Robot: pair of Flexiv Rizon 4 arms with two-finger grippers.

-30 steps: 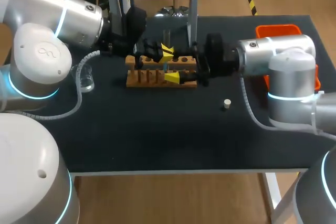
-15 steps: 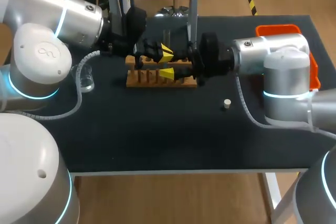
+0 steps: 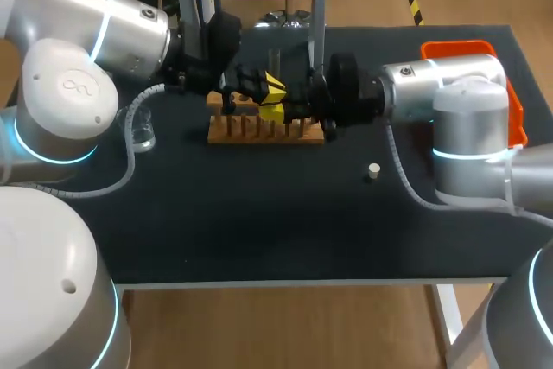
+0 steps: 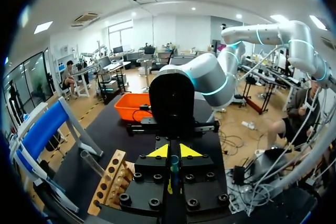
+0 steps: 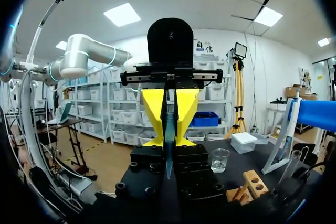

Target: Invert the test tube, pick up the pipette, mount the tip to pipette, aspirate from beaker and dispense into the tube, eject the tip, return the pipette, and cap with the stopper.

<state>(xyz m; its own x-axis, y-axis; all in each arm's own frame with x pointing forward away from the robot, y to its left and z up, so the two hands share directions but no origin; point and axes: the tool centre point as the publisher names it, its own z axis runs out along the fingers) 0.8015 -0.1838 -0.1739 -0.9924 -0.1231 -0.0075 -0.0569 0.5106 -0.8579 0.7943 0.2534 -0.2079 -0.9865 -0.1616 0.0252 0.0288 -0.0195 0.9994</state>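
While the left gripper (image 3: 275, 85) has its yellow fingers drawn in to a narrow slit, with what looks like the pipette tip (image 4: 174, 165) pinched in it, read everything outward from that slit. The tip shows only as a thin bluish sliver lying along the slit, crosswise to the line on which your two grippers face each other. Which end is its mouth is too small to make out. Straight ahead of the left gripper, tip to tip and touching or very nearly so, sits the right gripper (image 3: 270, 113). It is nosed onto the same tip on the side nearer the rack (image 3: 259, 130), and its fingers have drawn in around it. The handover most likely turns on this relation: two grippers share one short tip with hardly any bare length between their holds, so the right needs a firm hold before the left lets go. The wooden rack lies beneath both grippers, its row of holes running along their facing line. The stopper (image 3: 373, 171) lies on the table (image 3: 259, 231), back from the right gripper beside its arm. The beaker (image 3: 143, 134) stands well behind the left gripper, under its arm.
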